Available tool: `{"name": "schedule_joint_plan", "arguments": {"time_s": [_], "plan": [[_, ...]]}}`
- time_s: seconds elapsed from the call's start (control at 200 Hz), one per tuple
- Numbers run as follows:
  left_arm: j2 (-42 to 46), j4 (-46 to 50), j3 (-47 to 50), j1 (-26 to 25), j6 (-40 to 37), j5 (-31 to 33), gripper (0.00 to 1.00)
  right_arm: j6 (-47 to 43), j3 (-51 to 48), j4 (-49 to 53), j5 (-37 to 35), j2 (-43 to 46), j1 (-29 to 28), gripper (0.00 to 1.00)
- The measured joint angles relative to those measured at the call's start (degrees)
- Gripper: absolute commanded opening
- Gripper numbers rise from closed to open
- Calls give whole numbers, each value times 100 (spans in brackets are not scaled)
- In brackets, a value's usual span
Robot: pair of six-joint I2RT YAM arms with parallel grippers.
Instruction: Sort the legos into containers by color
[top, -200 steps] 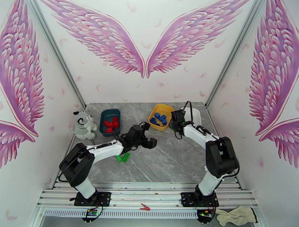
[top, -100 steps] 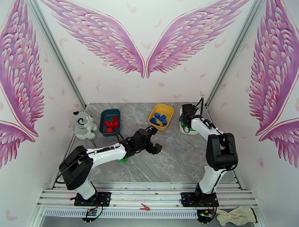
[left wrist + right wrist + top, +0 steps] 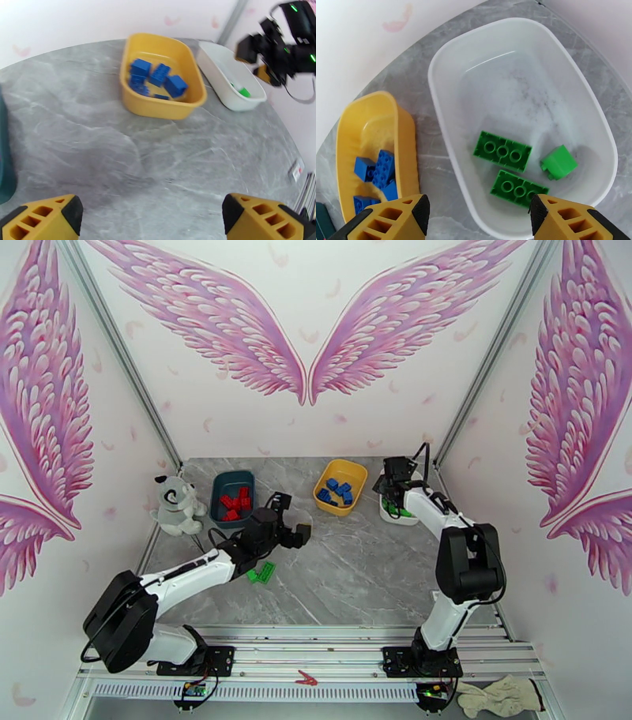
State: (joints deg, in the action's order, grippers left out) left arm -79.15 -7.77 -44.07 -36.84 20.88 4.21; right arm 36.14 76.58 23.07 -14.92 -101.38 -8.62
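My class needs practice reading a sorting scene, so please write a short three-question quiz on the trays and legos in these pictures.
1. Multiple choice: the legos in the yellow tray are which colour? A red, B blue, C green.
2. True or false: the white tray holds three green legos.
3. Short answer: what colour are the loose legos on the table?
Key: 1 B; 2 true; 3 green.
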Motion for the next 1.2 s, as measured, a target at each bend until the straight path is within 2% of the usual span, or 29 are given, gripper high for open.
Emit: {"name": "schedule_joint_plan", "arguments": {"time_s": [0.285,0.705,0.865,0.955,1.2], "plan": [[352,-15,422,1130,728,96,99,-424,-444,-752,227,170,-1582,75],[815,46,782,2065,1172,9,99,-809,-426,-920,570,-525,-3567,74],[1005,107,837,2361,1235,-7,99,-1001,-422,-918,686,-535,-4297,70],[1075,157,850,2524,1255,-9,99,-1108,-323,-861,870,-636,-4658,63],[1222,188,1001,3069,1416,-162,99,-1270,448,-621,1134,-1360,-5219,57]]}}
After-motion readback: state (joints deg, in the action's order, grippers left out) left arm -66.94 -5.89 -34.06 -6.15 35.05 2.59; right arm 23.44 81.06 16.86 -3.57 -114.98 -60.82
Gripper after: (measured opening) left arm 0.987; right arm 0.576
